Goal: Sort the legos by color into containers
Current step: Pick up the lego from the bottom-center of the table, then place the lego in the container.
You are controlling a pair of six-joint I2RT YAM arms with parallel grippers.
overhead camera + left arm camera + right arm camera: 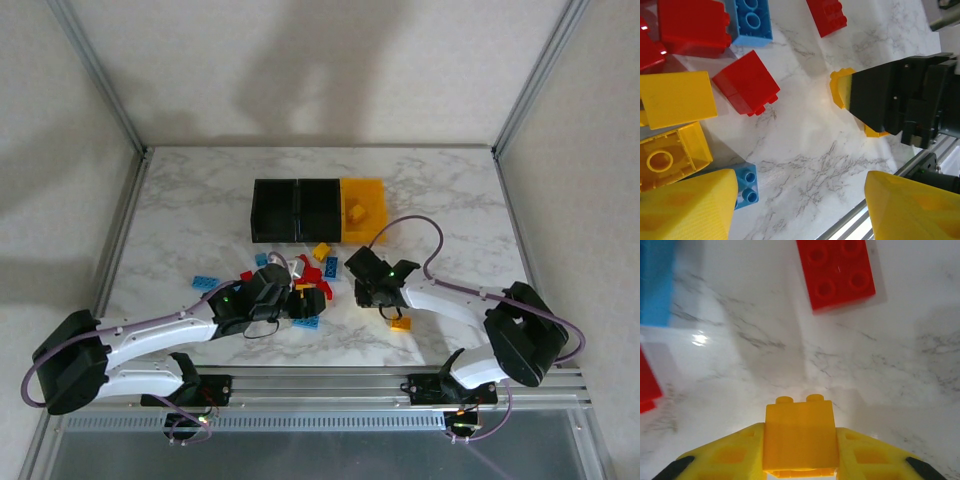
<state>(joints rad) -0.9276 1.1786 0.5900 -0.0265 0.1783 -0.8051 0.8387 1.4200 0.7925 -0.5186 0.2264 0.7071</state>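
Legos [305, 270] lie in a loose heap on the tabletop [200, 200] just left of the right pincer [362, 295]. From above, the containers [300, 184] stand in a row beyond that pincer. The yellow bin [372, 186] is the one nearest it, with one yellow piece [355, 212] inside. The left pincer [305, 303] hangs over the near side of the heap, close beside the right pincer. A stray yellow brick [400, 323] sits just on the near side of the right pincer

From the left wrist, the left pincer [800, 182] gapes wide with nothing between its fingers [690, 205]. The right pincer [856, 107] stands across a patch of bare marble. Away from it lie several red bricks [747, 82], two yellow blocks [675, 100] and two blue bricks [745, 185], some of them touching

From the right wrist, the right pincer [800, 440] is closed on a yellow brick [799, 427], its pads against the two flat sides. I cannot tell whether the brick has left the tabletop. A red plate [837, 272] lies ahead of this pincer

These pieces should be light, rigid and glossy, so they are best pinched squarely across opposite flat walls to keep them from twisting out. The other arm so close beside the right pincer looks like the main obstacle, while the way to the yellow bin seems open
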